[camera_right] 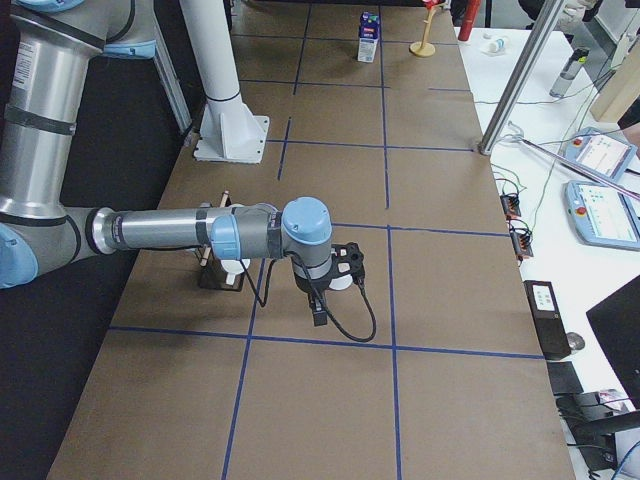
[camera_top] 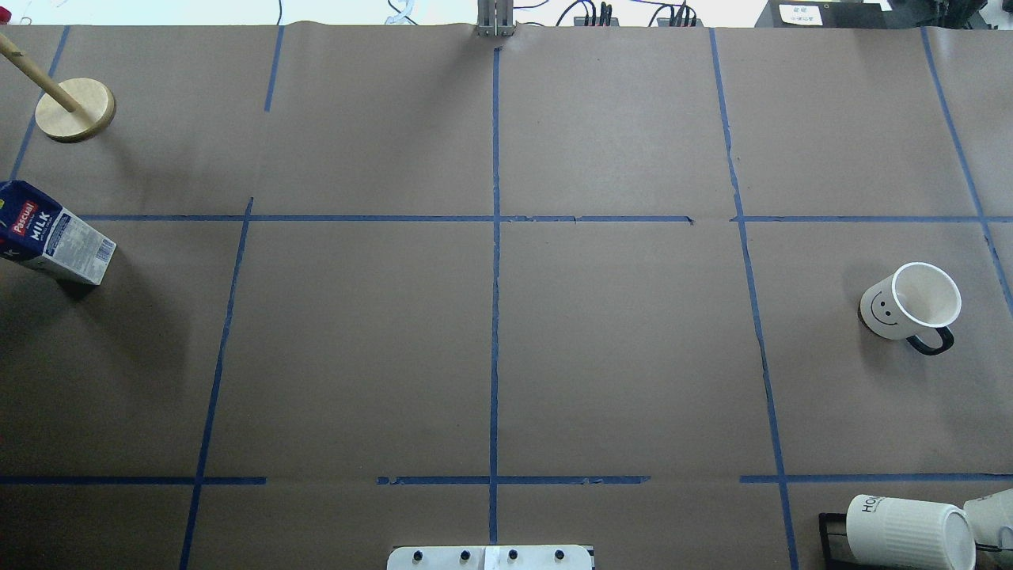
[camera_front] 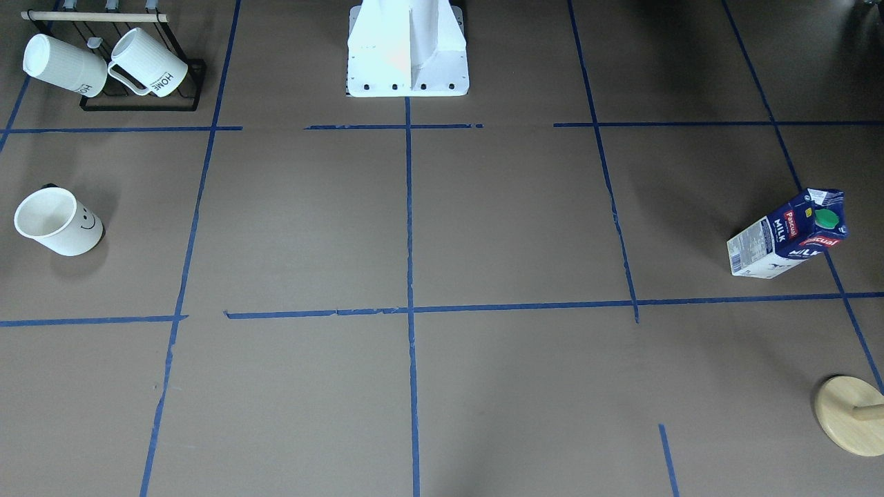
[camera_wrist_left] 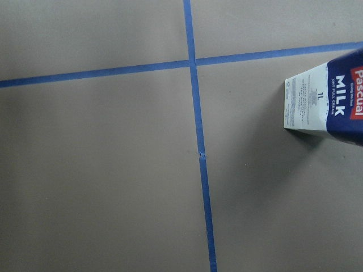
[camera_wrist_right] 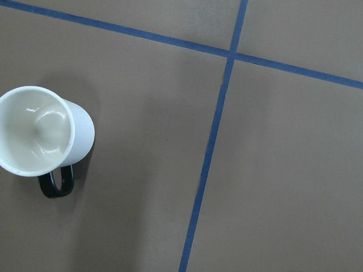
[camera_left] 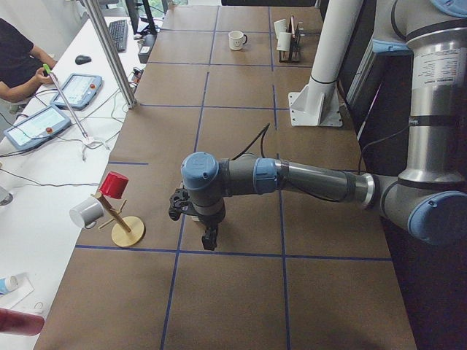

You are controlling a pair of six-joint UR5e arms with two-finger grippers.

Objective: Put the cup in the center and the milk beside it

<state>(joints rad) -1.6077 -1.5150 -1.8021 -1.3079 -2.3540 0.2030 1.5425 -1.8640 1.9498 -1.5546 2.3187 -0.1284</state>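
Robotics lab, brown-papered table (camera_top: pixel 356 356) gridded with blue tape (camera_top: pixel 495 317), teach pendants (camera_left: pixel 76 90), operator (camera_left: pixel 16 55) alongside

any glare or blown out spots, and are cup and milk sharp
Front-facing view: the white pedestal is blown out. Overhead view: the cup is sharp, soft shadow; the milk is cropped by the left edge. Right wrist view: mild glare inside the cup. Left wrist view: milk lettering crisp.

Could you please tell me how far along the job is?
Nothing looks done yet. The cup stands far out on the robot's right and the milk far out on its left, both well away from the tape crossing in the middle. Nothing is in hand: the wrist views show both standing free, with nothing gripping them. Left: carry the cup to the crossing, then set the milk beside it.
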